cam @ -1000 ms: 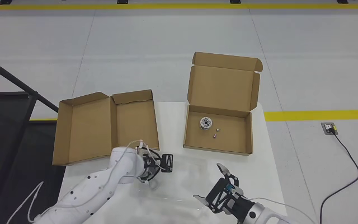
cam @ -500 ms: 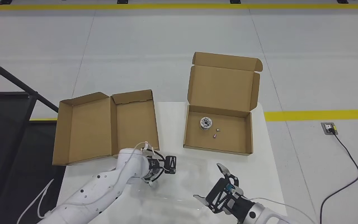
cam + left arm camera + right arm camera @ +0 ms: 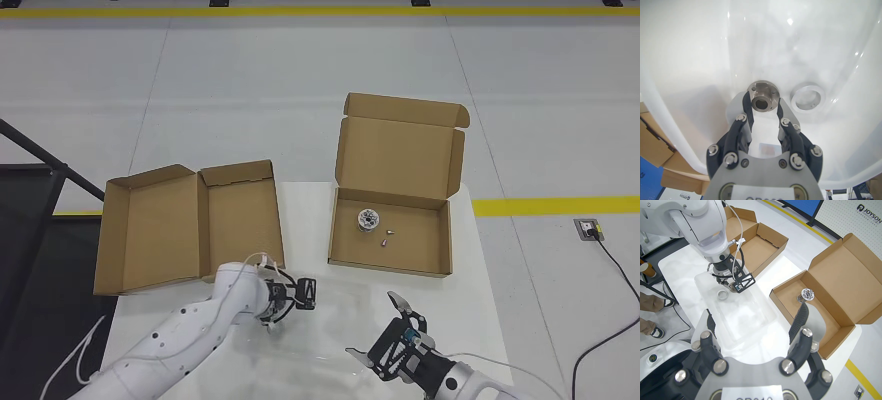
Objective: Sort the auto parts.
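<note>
Floor socket (near yellow line)

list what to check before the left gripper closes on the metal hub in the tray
1. Centring: the left gripper straddles the grey flanged metal hub: ok.
2. Its jaws open: ok.
3. The silver metal ring lies apart from the hub: ok.
4. The right gripper open, away from the left arm: ok.
5. The left brown cardboard box and right brown cardboard box open: ok.
6. Which box takes the hub: cannot tell.
</note>
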